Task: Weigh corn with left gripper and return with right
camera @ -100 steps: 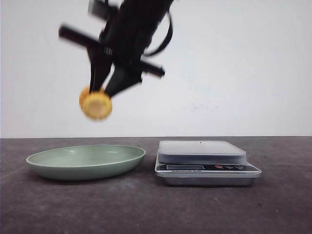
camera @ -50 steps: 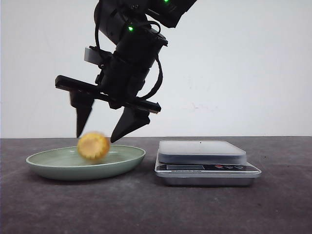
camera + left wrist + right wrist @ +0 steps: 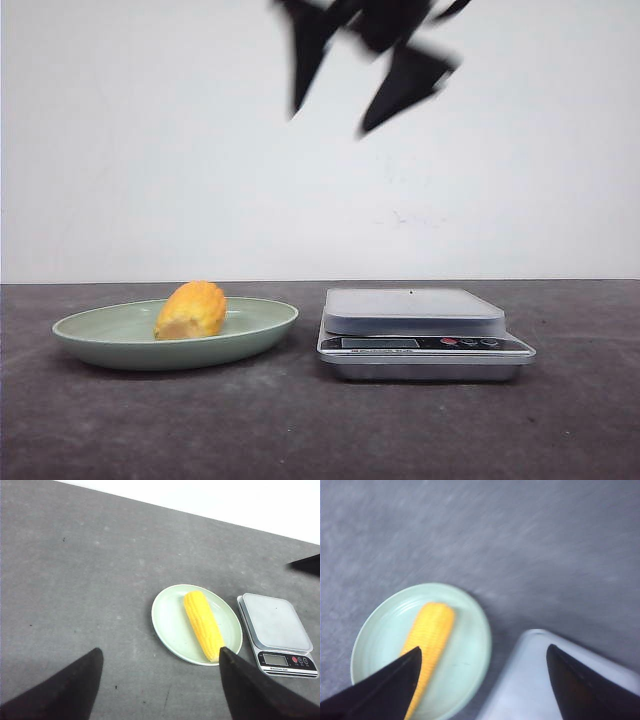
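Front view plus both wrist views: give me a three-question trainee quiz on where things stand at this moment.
1. True or false: the corn rests on the scale.
2. What lies on the scale's platform? A) the corn B) nothing C) the green plate
3. Fill in: the right gripper is high above the table with its fingers ____.

Key: 1. False, it lies in the plate. 2. B. 3. Open. The left gripper is open as well, holding nothing.
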Robot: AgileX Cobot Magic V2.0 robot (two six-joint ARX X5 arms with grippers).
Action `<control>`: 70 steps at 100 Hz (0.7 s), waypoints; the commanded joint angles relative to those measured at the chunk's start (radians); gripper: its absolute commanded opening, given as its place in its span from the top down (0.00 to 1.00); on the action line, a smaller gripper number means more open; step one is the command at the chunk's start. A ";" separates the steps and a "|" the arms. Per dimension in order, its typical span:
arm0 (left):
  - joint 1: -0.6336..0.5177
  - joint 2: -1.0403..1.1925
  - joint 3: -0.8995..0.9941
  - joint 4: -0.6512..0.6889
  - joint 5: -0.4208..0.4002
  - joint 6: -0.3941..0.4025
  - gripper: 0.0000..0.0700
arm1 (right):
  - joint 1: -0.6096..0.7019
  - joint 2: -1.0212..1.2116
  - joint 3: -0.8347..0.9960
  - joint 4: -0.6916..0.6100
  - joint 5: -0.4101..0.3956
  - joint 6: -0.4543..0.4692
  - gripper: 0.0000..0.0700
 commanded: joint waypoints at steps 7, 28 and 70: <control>-0.008 0.000 0.012 0.040 0.001 0.035 0.38 | -0.039 -0.191 0.026 -0.090 -0.003 -0.078 0.28; -0.008 0.001 0.012 0.091 0.002 0.066 0.38 | -0.083 -0.500 0.025 -0.270 0.057 -0.129 0.28; -0.008 0.016 0.010 0.208 0.002 0.142 0.38 | -0.082 -0.978 -0.103 -0.460 0.285 -0.090 0.28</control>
